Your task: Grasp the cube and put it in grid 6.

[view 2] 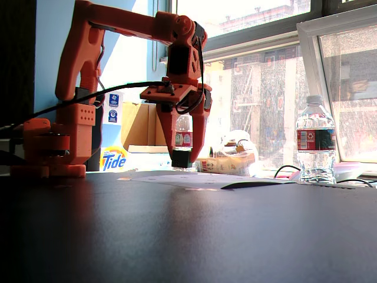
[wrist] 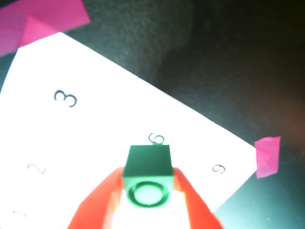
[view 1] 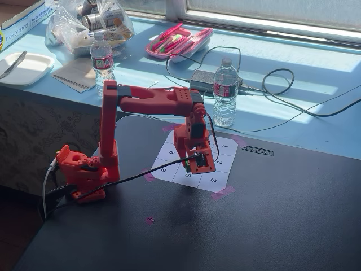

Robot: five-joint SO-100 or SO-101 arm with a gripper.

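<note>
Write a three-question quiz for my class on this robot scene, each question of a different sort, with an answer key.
1. True or false: the gripper holds the cube.
2. In the wrist view, which number is printed just beyond the cube? A) 3 B) 6 C) 9
3. What fastens the corners of the numbered sheet to the dark table?

Key:
1. True; the red fingers flank the green cube.
2. B; grid 6.
3. Pink tape.
</note>
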